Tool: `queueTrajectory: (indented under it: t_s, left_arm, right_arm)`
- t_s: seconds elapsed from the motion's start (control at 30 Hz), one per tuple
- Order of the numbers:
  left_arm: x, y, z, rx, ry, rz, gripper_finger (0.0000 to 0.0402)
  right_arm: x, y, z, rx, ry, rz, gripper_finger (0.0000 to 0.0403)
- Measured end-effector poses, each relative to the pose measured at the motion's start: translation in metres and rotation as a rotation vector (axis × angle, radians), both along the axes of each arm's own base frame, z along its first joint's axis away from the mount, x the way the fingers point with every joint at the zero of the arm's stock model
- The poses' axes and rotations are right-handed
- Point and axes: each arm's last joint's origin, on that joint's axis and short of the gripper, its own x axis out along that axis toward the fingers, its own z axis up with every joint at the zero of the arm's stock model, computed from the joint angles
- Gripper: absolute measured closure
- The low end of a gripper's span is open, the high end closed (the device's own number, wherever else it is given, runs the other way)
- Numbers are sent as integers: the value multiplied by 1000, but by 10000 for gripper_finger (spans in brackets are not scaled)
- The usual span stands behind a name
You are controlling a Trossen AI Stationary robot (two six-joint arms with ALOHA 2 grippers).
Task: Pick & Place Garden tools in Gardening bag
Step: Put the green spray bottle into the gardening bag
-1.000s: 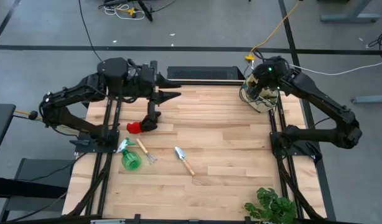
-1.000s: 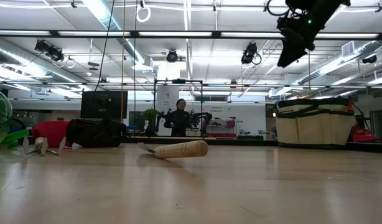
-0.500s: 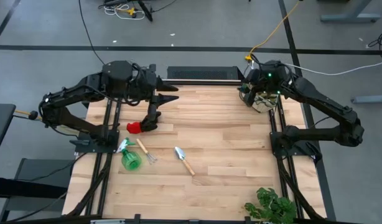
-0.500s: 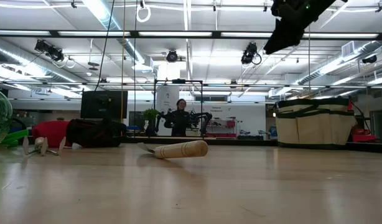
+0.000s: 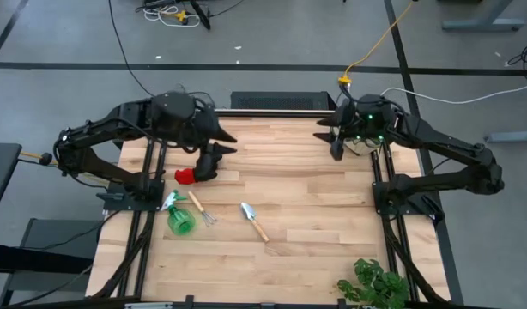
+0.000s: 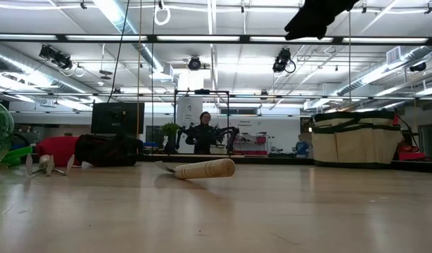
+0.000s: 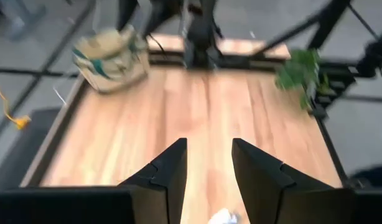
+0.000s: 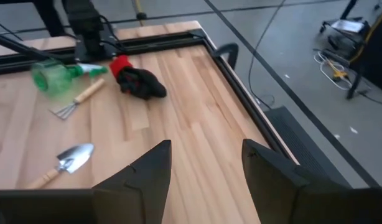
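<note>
Four tools lie near the desk's left edge: the green spray bottle [image 5: 179, 219], the mini rake [image 5: 201, 209], the silver trowel [image 5: 252, 218] toward the middle, and the red-and-black glove [image 5: 196, 172] farther back. None sits between any jaws. The left gripper [image 5: 227, 139] hovers above and just behind the glove, reaching in from the far left corner, fingers [image 7: 168, 176] parted and empty. The right gripper [image 5: 326, 142] hangs above the far right corner, jaws apart, holding nothing. The gardening bag [image 7: 110, 56] stands in that far right corner.
</note>
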Motion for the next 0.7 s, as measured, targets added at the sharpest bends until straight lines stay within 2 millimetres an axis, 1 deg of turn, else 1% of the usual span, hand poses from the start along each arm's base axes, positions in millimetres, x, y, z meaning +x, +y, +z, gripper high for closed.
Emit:
queueTrajectory:
  t_s: [0.13,0.23,0.37,0.47,0.57,0.63,0.7]
  left_arm:
    - [-3,-5,-5,-34,64,-59,269]
    - [-6,-13,-12,-53,143,-104,269]
    - [-8,-28,-24,-65,272,-162,269]
    - [-8,-40,-25,-57,290,-217,269]
    - [-11,-51,-30,-52,358,-261,269]
    - [-16,-54,-32,-44,399,-267,269]
    - [-19,-55,-35,-43,437,-234,269]
  right_arm:
    - [2,5,1,-3,-7,26,207]
    - [3,8,1,7,-9,35,207]
    - [4,10,1,47,-20,22,207]
    - [4,11,1,66,-26,17,207]
    - [5,12,1,78,-29,15,207]
    - [5,13,1,83,-31,17,207]
    - [5,14,1,83,-32,21,207]
